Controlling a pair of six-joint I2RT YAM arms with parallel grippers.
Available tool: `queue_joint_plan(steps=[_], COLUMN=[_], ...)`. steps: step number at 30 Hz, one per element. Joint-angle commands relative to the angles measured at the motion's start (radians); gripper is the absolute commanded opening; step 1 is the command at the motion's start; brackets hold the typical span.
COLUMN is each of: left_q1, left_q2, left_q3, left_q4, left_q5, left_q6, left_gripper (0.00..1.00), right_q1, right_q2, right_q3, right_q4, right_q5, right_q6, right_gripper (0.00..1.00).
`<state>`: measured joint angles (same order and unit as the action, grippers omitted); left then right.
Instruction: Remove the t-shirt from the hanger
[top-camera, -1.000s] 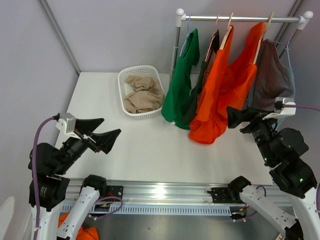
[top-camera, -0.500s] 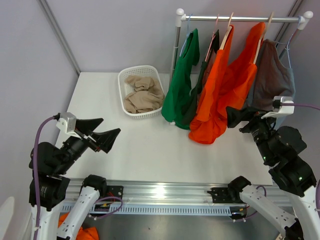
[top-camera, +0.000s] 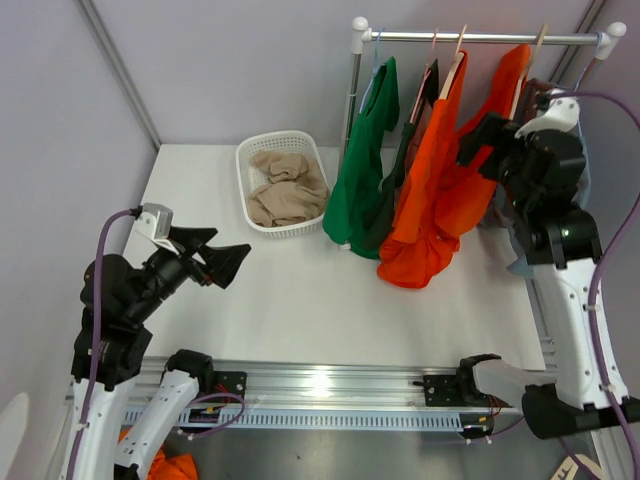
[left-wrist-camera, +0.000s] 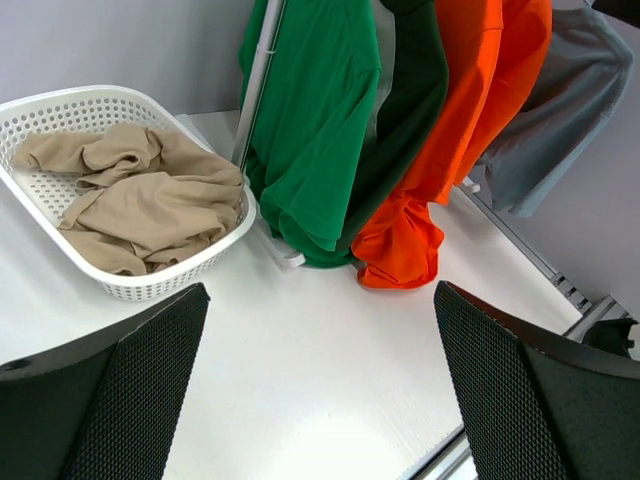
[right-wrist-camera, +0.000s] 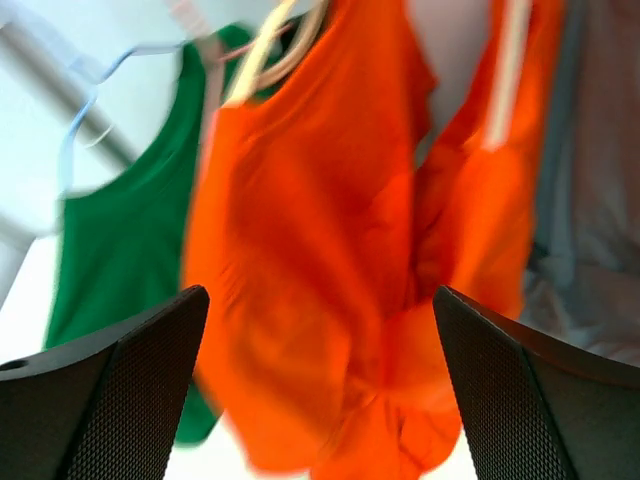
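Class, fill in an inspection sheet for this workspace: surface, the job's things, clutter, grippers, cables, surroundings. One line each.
Surface: white table, no spills seen.
Job's things: orange t-shirts, green t-shirt, dark green t-shirt and grey t-shirt, all on hangers on the rack rail.
Clutter: white basket holding beige cloth.
Grippers: left gripper open over the table, holding nothing; right gripper open, raised facing the orange t-shirts, holding nothing.
Cables: a purple cable loops from each wrist.
Surroundings: grey walls; orange cloth below the table's near edge.
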<state>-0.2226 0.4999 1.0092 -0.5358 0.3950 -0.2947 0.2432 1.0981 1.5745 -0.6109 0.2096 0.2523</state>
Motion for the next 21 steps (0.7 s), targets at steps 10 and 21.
queue_joint_plan(steps=[10, 21], left_q1=[-0.004, -0.004], left_q2=[-0.009, 0.049], left_q3=[-0.015, -0.081], left_q4=[0.040, 0.076], left_q5=[0.025, 0.033], left_q6=[0.029, 0.031], left_gripper=[1.00, 0.99], right_q1=[-0.575, -0.717], right_q2=[0.417, 0.562], right_q3=[0.637, 0.651], right_q4=[-0.098, 0.072], right_q5=[-0.430, -0.651], right_q6=[0.044, 0.009], right_gripper=[0.99, 0.91])
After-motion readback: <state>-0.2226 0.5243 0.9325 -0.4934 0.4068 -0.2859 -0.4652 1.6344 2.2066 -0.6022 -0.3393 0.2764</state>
